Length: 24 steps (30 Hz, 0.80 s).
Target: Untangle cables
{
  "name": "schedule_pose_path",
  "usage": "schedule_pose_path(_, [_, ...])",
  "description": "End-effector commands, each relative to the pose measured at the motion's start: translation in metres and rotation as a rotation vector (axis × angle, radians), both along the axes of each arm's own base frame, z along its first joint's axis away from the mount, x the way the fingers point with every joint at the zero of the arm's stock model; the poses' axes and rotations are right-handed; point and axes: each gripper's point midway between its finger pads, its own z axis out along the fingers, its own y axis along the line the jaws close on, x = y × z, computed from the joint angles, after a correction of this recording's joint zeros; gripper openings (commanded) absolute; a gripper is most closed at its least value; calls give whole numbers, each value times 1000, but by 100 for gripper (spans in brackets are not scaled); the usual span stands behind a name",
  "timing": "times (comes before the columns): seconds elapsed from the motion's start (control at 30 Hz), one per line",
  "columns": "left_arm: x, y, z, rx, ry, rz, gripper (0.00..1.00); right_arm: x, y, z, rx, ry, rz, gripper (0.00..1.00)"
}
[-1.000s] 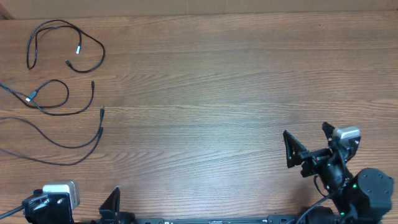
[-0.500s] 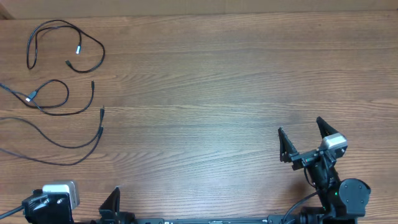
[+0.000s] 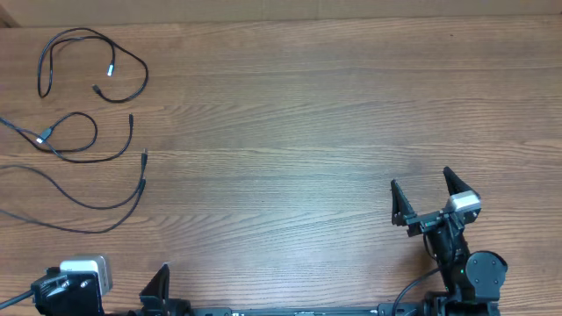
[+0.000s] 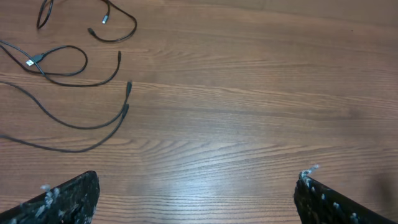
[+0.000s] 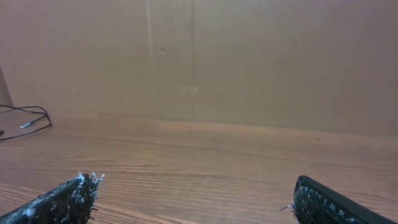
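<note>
Nearest you, at the left of the near edge, your left hand (image 4: 199, 179) sits high with its two black fingers spread wide and only bare wood between them. Your right hand (image 3: 420, 177) stands over the near right part of the brown wood-grain worktop (image 3: 290, 132), jaws just as wide apart and gripping nothing.

Farther out, well apart from both hands, the thin black cables (image 3: 132, 123) lie spread along the left side. Closest of them, two long cords (image 4: 129, 87) come in from the left edge and curve up side by side, their plug ends near each other. I cannot tell whether they touch. Beyond those lies a cord with one small loop (image 4: 86, 60) and a silver-white plug. Farthest, by the far left corner, a larger looped cord (image 3: 111, 69) ends in another silver-white tip. Behind the worktop rises a plain brown wall (image 5: 249, 62).
</note>
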Motion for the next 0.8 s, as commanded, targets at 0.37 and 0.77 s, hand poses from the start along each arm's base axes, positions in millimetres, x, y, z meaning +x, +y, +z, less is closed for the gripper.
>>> schedule_pose_path(0.37, [-2, 1, 2, -2, -12, 4, 100, 4, -15, -20, 3, 64, -91, 100])
schedule_pose_path(0.77, [-2, 1, 2, -2, -13, 4, 100, 4, -16, -21, 4, 67, -100, 100])
